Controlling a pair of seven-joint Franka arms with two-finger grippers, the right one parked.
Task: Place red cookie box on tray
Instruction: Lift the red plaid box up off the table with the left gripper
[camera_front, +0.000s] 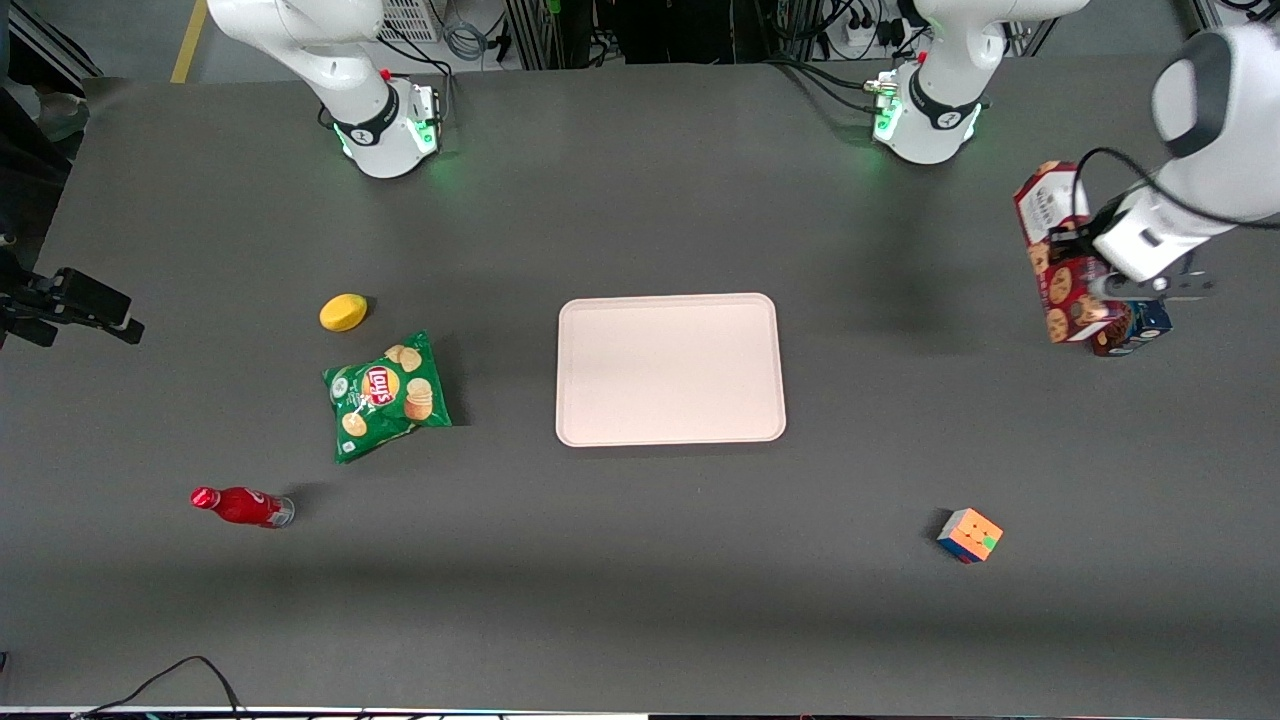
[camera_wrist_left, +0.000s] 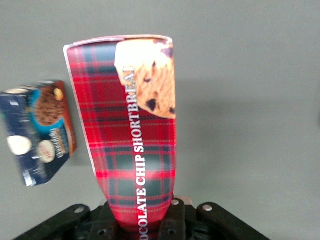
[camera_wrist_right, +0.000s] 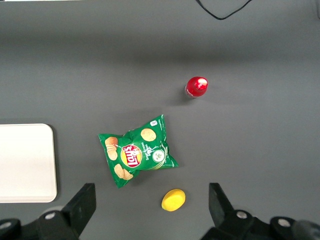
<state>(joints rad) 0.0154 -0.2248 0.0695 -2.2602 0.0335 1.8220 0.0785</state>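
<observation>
Carry step: gripper (camera_front: 1098, 287) clamped on the red cookie box (camera_front: 1062, 255), lifted; next, traverse toward 9 o'clock to the tray (camera_front: 670, 368) and lower.

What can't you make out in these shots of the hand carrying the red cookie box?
- Hand shut on the red cookie box: wrist view's edge cuts off its fingertips and the box's gripped end.
- Blue cookie box: front view, mostly hidden by the red box and the arm.
- Whether the red box clears the table: front view looks steeply down, so its height is unclear.
- Tray: outside the wrist view.
</observation>
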